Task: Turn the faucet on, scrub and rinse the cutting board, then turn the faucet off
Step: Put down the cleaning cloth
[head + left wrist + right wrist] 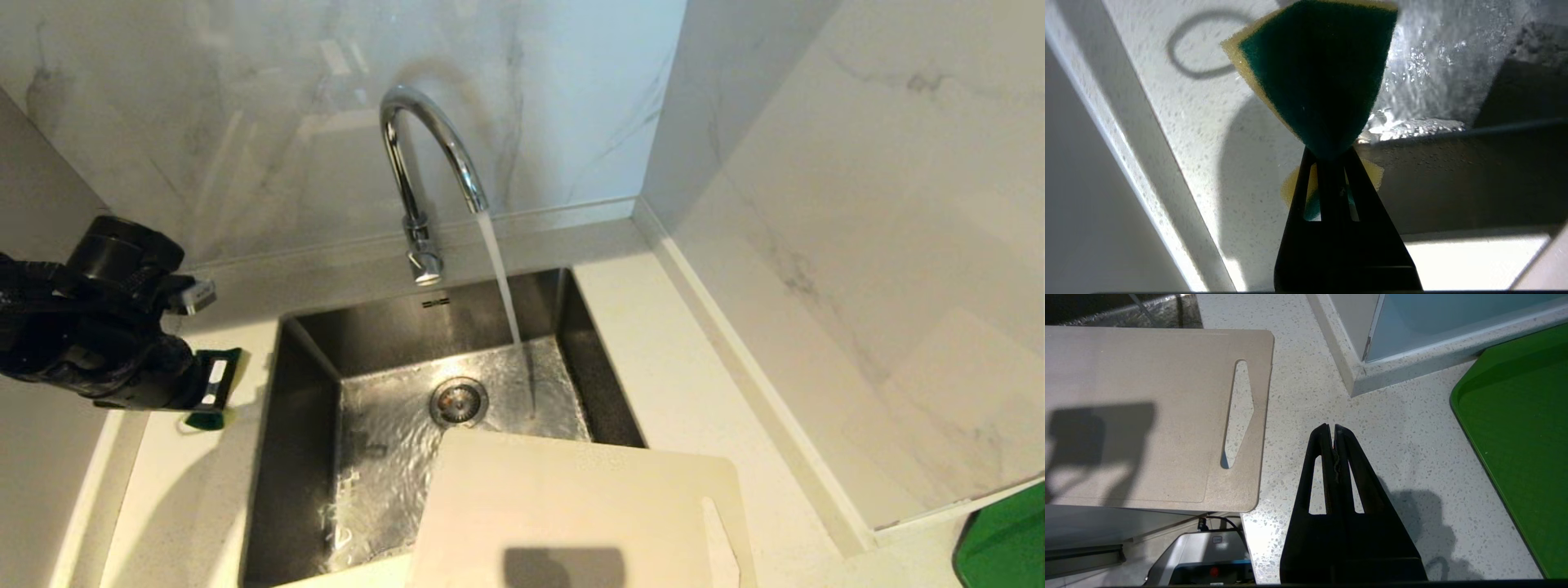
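Cutting board (571,506) cut off at frame bottom; left claw (1331,157) pinching sponge (1318,77); right claw (1333,430) closed, empty.

Setting: kitchen sink corner. Evidence: rectangular stainless-steel sink basin (310,384) with round drain strainer (459,401), sunk into a pale speckled stone table (678,384); tall chrome gooseneck faucet (424,155) running water into the basin; white grey-veined marble-look wall panels (857,204) meeting in a corner behind and to the right; large cream-white plastic cutting board (571,506) with slot handle, lying across the basin's near right corner; green-and-yellow scrub sponge (1318,77); bright green plastic tray (1519,437) on the table.
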{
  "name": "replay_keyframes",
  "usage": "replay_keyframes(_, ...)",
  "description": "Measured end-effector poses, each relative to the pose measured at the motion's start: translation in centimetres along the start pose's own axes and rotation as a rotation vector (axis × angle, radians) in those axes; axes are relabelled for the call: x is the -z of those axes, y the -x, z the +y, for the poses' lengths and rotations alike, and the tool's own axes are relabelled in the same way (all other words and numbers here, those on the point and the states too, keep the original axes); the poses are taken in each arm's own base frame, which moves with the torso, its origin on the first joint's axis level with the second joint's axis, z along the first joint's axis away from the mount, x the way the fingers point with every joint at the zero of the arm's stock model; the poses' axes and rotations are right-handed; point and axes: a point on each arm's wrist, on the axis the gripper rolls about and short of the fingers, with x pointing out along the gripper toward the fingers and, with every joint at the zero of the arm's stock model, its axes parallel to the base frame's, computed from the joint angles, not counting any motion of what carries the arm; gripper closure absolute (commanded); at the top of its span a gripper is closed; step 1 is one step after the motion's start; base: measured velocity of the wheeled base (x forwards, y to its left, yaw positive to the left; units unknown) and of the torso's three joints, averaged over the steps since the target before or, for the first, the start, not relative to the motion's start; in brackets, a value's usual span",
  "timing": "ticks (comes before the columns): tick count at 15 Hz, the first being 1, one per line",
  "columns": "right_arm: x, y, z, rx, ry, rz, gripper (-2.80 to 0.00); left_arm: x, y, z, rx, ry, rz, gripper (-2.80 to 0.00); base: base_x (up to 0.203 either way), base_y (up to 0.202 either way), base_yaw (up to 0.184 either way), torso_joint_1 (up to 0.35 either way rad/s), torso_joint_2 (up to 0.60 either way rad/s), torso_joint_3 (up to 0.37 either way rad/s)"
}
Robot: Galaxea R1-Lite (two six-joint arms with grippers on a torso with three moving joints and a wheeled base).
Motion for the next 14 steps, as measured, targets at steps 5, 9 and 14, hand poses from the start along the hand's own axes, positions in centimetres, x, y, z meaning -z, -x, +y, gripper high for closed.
replay_keyframes(5,0.0,0.0,0.0,0.0,0.0,0.001,0.0,0.9,-2.4,2.7,-0.071,0.08,0.096,0.0,0.0,0.0,0.0,0.0,0.0,0.0)
replay_keyframes(9,0.0,0.0,0.0,0.0,0.0,0.0,0.0,1.4,-3.8,4.6,-0.112,0.128,0.144,0.0,0.0,0.0,0.0,0.0,0.0,0.0)
replay_keyframes(14,0.0,0.0,0.0,0.0,0.0,0.0,0.0,2.3,-4.8,6.2,-0.163,0.164,0.194,0.0,0.0,0.0,0.0,0.0,0.0,0.0)
